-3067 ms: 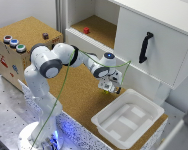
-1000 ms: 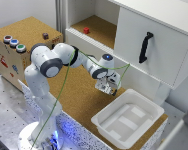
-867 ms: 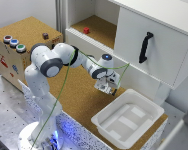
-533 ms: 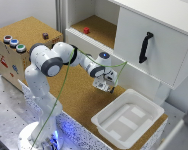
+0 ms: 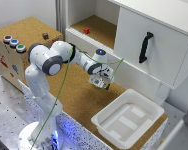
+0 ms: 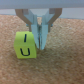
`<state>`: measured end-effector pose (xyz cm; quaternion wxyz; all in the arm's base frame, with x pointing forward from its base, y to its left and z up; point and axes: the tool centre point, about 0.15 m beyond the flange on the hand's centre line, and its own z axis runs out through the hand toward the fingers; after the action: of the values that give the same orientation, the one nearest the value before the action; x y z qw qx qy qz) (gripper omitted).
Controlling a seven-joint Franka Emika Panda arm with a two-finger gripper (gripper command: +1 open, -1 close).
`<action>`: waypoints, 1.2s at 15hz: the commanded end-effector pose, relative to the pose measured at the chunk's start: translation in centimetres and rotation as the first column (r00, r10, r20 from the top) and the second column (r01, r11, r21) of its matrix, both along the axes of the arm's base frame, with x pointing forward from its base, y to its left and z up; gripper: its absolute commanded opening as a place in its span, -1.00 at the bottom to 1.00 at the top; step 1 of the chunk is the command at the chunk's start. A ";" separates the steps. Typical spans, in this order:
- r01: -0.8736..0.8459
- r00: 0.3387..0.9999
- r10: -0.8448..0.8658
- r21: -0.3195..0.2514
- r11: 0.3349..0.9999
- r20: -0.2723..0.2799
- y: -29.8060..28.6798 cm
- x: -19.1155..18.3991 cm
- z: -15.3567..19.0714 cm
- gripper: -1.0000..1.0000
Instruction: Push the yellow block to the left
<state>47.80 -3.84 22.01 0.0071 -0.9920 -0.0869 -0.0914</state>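
The yellow block [image 6: 26,44] is a small yellow-green cube with a dark "U" on its face, resting on the cork surface [image 6: 65,65]. My gripper [image 6: 42,48] is shut and holds nothing. Its fingers [image 6: 45,35] are pressed together right beside the block, touching or nearly touching its side. In the exterior view the gripper [image 5: 102,83] is low over the cork mat, in front of the white cabinet. There the block is hidden behind the gripper.
A white tub [image 5: 126,117] stands on the mat toward the exterior view's right. A small red cube [image 5: 86,30] lies on the cabinet shelf. A dark purple block [image 5: 45,36] sits on the cork-topped box. The cabinet door has a black handle [image 5: 145,47].
The gripper has moved steadily toward the exterior view's left along the mat, away from the white tub, staying low.
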 end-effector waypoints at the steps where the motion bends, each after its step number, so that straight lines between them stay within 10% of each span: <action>1: 0.023 1.000 -0.023 -0.022 0.999 0.015 4.6 -2.0 0.4 -1.00; 14: -0.014 0.999 0.015 0.027 1.000 -0.030 13.7 -3.6 2.3 -1.00; 18: 0.012 0.999 -0.013 0.024 1.000 0.034 12.5 -4.1 5.4 -1.00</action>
<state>45.17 8.97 24.16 0.0078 -0.9911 -0.0974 -0.0899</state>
